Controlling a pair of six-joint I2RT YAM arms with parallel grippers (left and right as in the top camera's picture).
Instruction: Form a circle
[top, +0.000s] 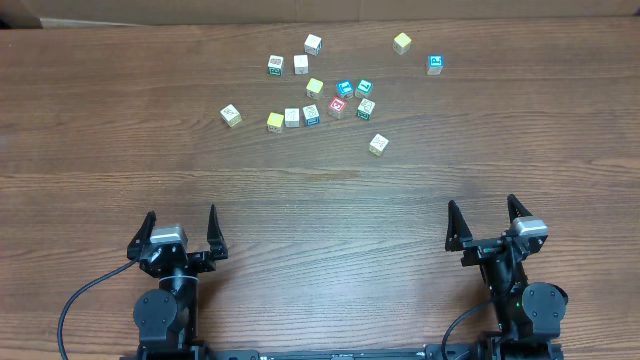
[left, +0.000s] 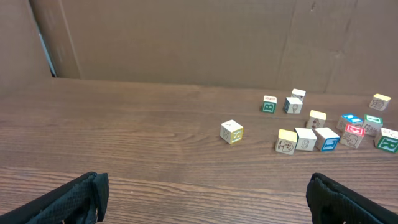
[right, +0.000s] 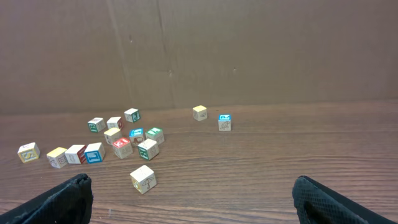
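Lying toward the far edge of the desk (top: 100, 150), the cube cluster (top: 337, 105) sits about midway between the spread, empty left pincer (top: 181, 213) and right pincer (top: 481, 202).

The brown wooden table (top: 100, 150) carries 15 small letter cubes (top: 345, 89), all on its far half. 3 of them lie in a touching row (top: 292, 117) (yellow, whitish, blue-printed). Just right of this row, 5 more cubes sit close together, a red-printed one (top: 337, 105) among them. The other 7 lie scattered, apart from each other.
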